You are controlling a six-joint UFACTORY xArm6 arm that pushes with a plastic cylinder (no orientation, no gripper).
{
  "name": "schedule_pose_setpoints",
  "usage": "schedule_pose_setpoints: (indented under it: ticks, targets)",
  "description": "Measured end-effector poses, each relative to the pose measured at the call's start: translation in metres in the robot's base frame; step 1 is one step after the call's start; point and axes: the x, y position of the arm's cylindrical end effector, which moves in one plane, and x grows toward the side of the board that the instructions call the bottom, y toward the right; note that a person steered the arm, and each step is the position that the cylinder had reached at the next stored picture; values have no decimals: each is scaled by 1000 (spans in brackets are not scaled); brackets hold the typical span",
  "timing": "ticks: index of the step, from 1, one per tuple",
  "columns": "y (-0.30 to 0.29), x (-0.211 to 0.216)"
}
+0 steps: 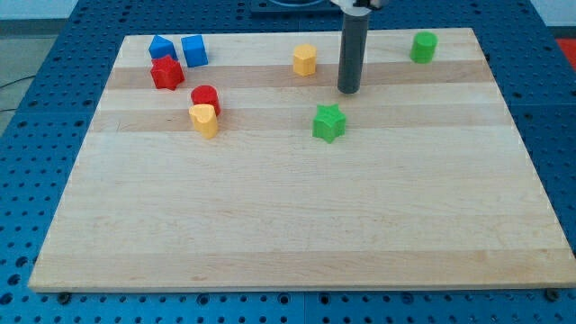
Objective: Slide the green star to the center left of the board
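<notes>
The green star (329,123) lies a little right of the board's middle, in the upper half. My tip (348,91) is the lower end of a dark rod that comes down from the view's top. It stands just above and slightly right of the green star, with a small gap between them. The wooden board (288,225) fills most of the view.
A green cylinder (424,47) sits at the top right. A yellow block (305,59) lies left of the rod. At the upper left are a blue triangular block (161,47), a blue cube (194,50), a red star (166,73), a red cylinder (206,97) and a yellow block (205,120).
</notes>
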Motion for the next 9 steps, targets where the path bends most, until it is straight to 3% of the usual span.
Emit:
schedule_pose_setpoints:
  ticks: [2, 3, 4, 5, 6, 8, 9]
  targets:
    - [16, 9]
    - [7, 39]
    - [-64, 72]
    - [-87, 84]
    - [-63, 113]
    - [-69, 147]
    - [-166, 146]
